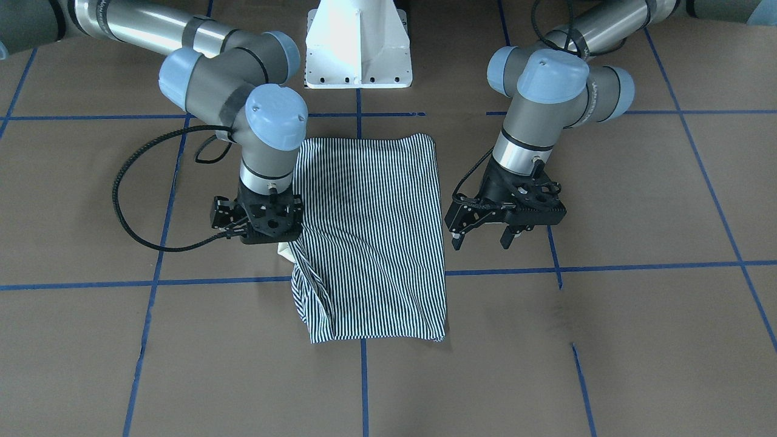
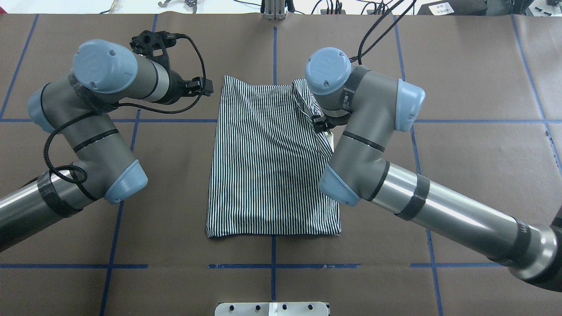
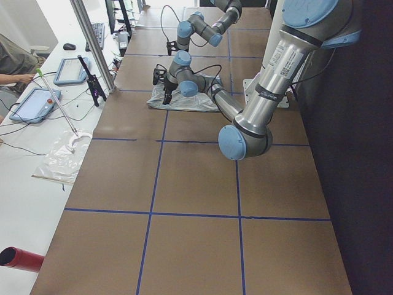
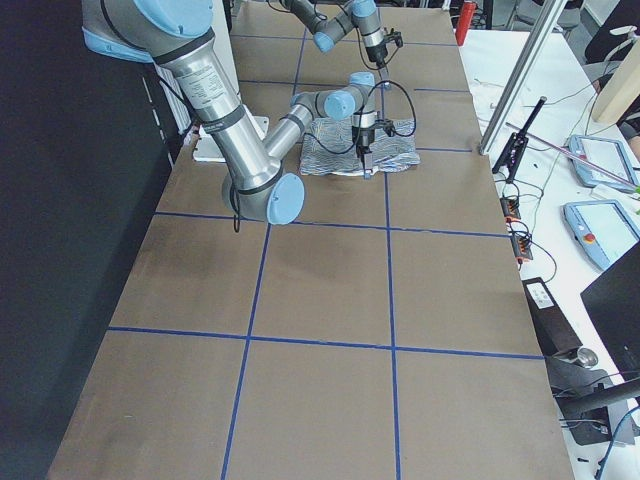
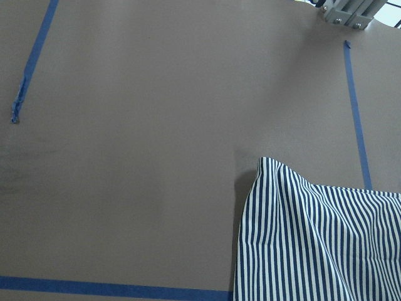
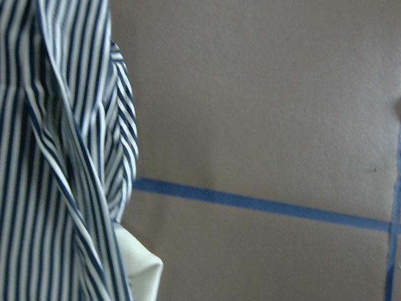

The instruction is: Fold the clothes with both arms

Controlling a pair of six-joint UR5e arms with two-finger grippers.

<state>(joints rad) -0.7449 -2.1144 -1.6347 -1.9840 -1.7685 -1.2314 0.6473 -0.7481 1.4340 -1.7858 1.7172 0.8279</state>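
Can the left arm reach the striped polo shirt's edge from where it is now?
Probably yes: the left gripper hangs with jaws open just beside the striped polo shirt, and only bare table lies between them.

You are looking at a short-sleeved polo shirt of thin navy-and-white stripes (image 1: 376,200), folded into a tall rectangle at the middle of the brown table (image 1: 637,340), between the two arms. The half nearer the robot's base lies flat. The edge on the robot's right is rumpled into slanting folds, with a bit of cream collar (image 1: 284,249) showing. The grey right arm with light-blue joint caps (image 1: 243,79) points its black right gripper (image 1: 267,233) down at that rumpled edge, fingers hidden. The matching left arm (image 1: 546,97) holds its left gripper (image 1: 481,243) just beside the opposite edge, fingers spread, apart from the cloth.
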